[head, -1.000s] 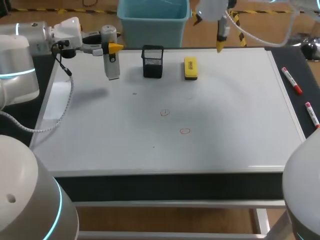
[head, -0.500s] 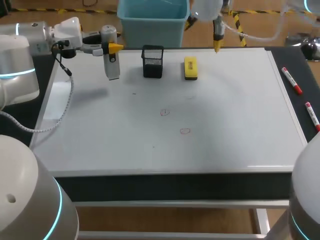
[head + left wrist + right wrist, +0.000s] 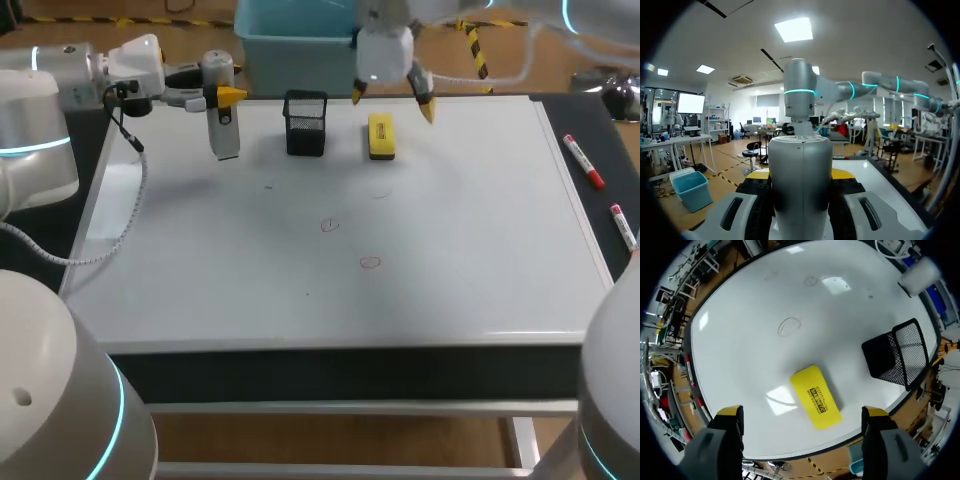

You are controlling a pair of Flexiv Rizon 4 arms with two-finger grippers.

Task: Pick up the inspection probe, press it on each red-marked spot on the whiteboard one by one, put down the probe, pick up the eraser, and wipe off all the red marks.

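Our left arm is level over the whiteboard's far left corner, the left claw clenched on the upright probe. Our right arm hangs over the far edge, the right claw released, fingers spread above the yellow eraser. The right wrist view shows the eraser ahead between them, beside a black mesh cup, with red marks mid-board. The left wrist view shows the probe's grey body gripped from both sides.

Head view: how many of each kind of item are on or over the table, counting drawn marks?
Probe: 1
Eraser: 1
Mesh holder: 1
Red markers: 2
Red marks: 2
Total: 7
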